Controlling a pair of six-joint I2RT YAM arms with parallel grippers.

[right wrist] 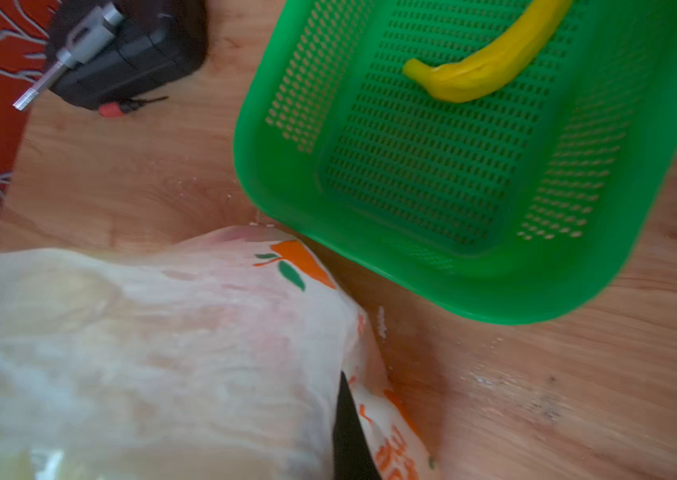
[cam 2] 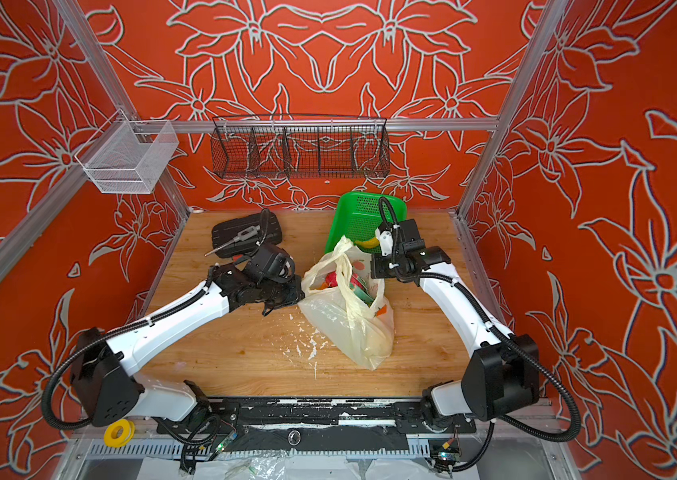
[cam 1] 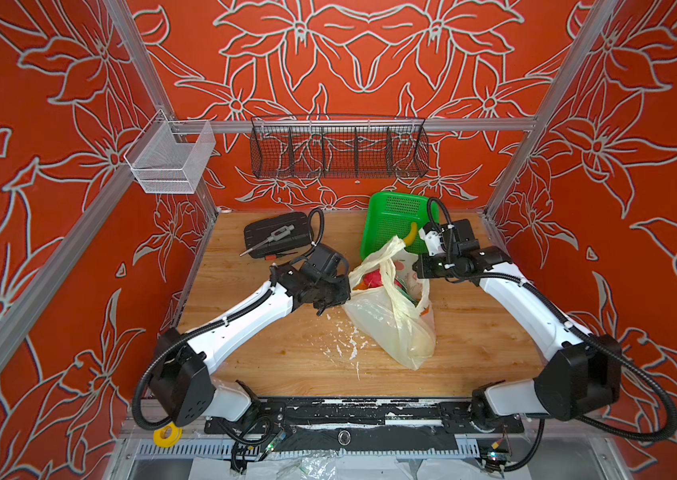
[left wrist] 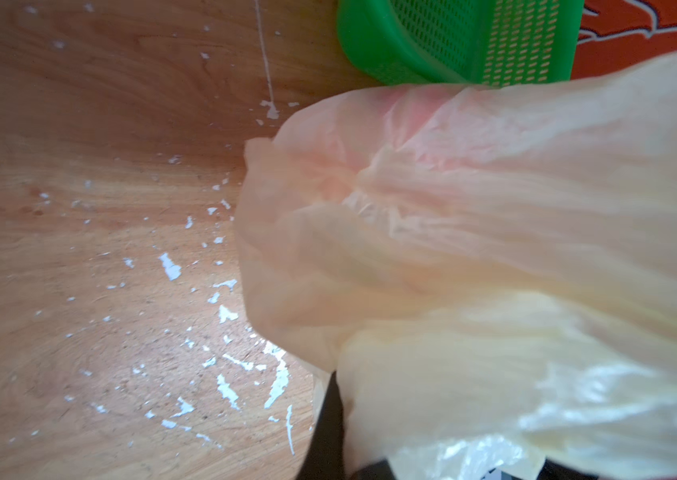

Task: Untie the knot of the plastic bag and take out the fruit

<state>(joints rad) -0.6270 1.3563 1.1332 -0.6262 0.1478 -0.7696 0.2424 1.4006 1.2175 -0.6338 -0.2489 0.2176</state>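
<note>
Bag [cam 1: 386,328] one, basket [cam 1: 379,232] one, banana [cam 1: 411,235] one, black case [cam 1: 257,230] one.

Both arms reached in from the front corners and met near the middle. The left arm [cam 1: 245,316] slanted inward along its white link to a black wrist. The left hand [cam 1: 345,293] pointed right, jaws closed on the left rim of the plastic bag [cam 1: 390,328]. The right arm [cam 1: 515,295] slanted in from the opposite side. The right hand [cam 1: 419,266] sat a little farther back, pointing left, jaws closed too, pinching the bag's right rim. Each wrist view showed little of its hand: one dark finger [left wrist: 324,432] in the left wrist view, another finger [right wrist: 349,436] in the right, both against plastic.
</note>
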